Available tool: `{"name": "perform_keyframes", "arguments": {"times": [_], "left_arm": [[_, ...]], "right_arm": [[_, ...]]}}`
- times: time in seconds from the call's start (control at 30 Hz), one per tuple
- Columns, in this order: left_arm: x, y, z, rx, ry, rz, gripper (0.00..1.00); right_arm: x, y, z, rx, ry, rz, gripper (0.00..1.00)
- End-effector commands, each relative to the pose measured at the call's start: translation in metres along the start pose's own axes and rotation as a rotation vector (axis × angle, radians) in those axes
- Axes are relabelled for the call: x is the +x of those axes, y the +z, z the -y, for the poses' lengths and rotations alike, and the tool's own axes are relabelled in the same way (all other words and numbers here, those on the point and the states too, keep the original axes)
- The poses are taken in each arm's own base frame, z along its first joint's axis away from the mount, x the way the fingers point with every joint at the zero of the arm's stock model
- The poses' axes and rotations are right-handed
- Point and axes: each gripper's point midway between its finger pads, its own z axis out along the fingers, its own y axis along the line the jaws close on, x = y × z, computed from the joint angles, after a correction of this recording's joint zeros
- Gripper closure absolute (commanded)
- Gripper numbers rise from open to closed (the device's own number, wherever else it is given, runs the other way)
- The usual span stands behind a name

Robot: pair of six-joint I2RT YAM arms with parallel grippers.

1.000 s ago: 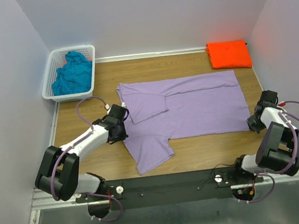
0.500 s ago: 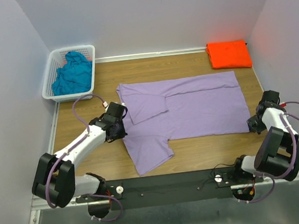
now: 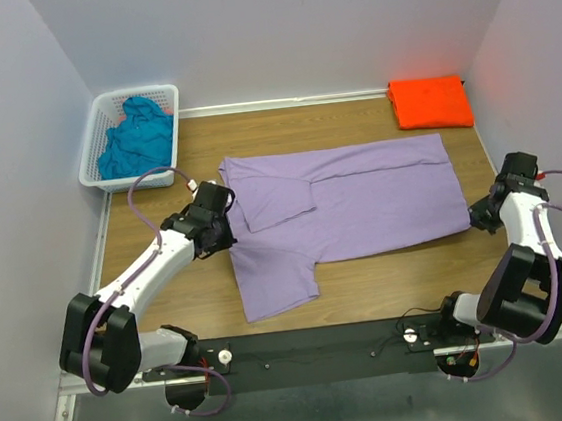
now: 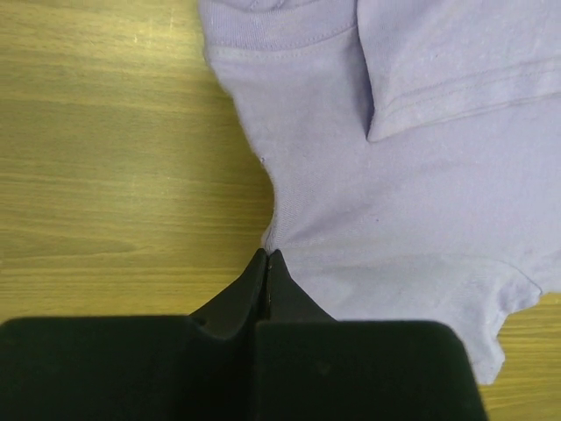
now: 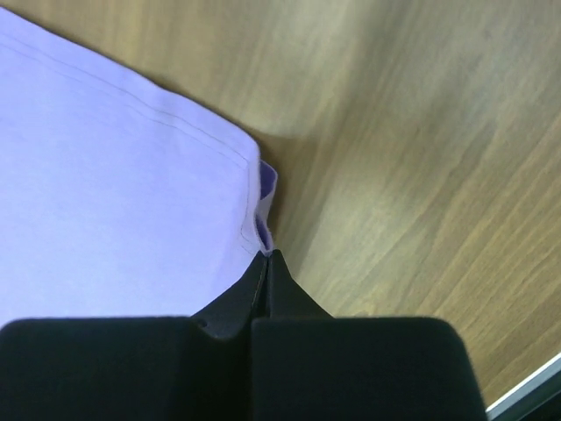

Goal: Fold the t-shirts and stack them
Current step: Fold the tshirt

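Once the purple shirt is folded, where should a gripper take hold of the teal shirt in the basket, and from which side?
Pinch one of the raised folds near the middle of the teal shirt, coming straight down from above. The basket walls enclose it on every side, so only the open top gives access, and the crumpled cloth stands up in ridges that look easy to pinch.

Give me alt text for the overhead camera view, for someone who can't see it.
A purple shirt lies spread on a wooden table, with the left gripper pinching its left edge and the right gripper pinching its near right corner. A teal shirt sits crumpled in a white basket at far left. An orange shirt lies folded at far right.
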Motion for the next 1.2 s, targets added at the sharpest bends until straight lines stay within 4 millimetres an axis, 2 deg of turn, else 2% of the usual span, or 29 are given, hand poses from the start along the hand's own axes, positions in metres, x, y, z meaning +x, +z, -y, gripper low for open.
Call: {"name": "perform_keyframes", "arguments": {"times": [0.0, 0.2, 0.37, 0.7, 0.83, 1.17], "left_arm": [[-0.021, -0.006, -0.005, -0.013, -0.004, 0.047, 1.00], [-0.041, -0.005, -0.008, 0.005, -0.021, 0.071, 1.00], [-0.062, -0.004, -0.010, 0.024, -0.024, 0.090, 1.00], [-0.086, 0.012, -0.006, 0.057, -0.013, 0.082, 1.00], [-0.095, 0.023, -0.005, 0.060, -0.015, 0.070, 1.00], [-0.116, 0.036, -0.005, 0.057, -0.034, 0.086, 1.00]], "right_arm": [[-0.014, -0.008, -0.017, -0.042, -0.031, 0.005, 0.99], [-0.021, -0.002, -0.032, -0.073, -0.063, -0.017, 0.99], [-0.021, 0.004, -0.055, -0.159, -0.105, -0.067, 0.99], [-0.033, 0.016, -0.087, -0.213, -0.135, -0.086, 0.99], [-0.039, 0.021, -0.094, -0.217, -0.139, -0.080, 0.99], [-0.042, 0.037, -0.110, -0.239, -0.131, -0.099, 0.99]]}}
